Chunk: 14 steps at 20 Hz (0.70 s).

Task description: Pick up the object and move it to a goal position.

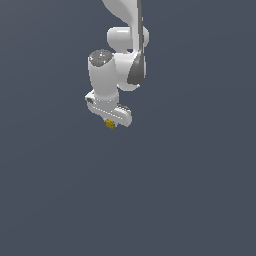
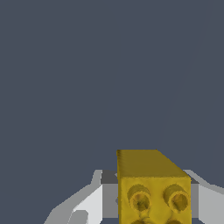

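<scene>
My jaws are clamped on the block [image 2: 153, 192], 1 finger on each flank; in the wrist view the pale fingers [image 2: 89, 203] show on either side of it with no gap I can make out. In the exterior view the gripper [image 1: 111, 121] hangs at the end of the white arm [image 1: 117, 70], and the block peeks out just beneath it, at about 6 o'clock from the wrist housing.

The block is a small yellow-orange brick, far smaller than the hand that holds it. Its near face carries 2 round studs, with more cut off by the frame edge. I judge it light and rigid, with flat hard sides that give the pads a square seat. The plastic-looking surface may be a little slick, so I want the grip kept firm. The smooth flanks are the right place to hold it, not the studded face, and that is where the fingers appear to sit.

Outward from there I see only uniform dark grey-blue ground. I cannot tell how high the block rides above it, as no shadow or contact shows. No goal marker is visible in either view.
</scene>
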{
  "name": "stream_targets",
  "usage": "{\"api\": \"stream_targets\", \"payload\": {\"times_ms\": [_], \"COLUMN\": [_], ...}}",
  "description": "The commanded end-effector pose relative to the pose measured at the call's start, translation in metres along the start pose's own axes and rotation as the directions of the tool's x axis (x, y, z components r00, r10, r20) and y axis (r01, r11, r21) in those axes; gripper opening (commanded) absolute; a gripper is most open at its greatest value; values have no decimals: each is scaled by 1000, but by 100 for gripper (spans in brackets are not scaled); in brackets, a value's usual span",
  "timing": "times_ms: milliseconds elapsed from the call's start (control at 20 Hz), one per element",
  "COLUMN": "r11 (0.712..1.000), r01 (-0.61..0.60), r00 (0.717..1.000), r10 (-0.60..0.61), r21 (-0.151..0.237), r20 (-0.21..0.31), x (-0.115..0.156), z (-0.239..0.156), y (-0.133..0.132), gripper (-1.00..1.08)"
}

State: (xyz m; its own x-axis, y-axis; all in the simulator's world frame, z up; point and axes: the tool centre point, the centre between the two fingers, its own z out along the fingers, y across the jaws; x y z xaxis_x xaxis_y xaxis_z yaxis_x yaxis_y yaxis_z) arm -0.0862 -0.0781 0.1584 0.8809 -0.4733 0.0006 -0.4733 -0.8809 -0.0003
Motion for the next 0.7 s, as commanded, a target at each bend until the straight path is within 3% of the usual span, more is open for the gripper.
{"api": "stream_targets", "payload": {"times_ms": [0, 650], "r11": [1000, 1000], "r01": [0, 1], "r00": [1000, 1000], "r10": [0, -1], "r21": [-1, -1], "r20": [1, 0], "x": [3, 12], "z": [-20, -63], "y": [3, 6], "gripper": [-100, -100]}}
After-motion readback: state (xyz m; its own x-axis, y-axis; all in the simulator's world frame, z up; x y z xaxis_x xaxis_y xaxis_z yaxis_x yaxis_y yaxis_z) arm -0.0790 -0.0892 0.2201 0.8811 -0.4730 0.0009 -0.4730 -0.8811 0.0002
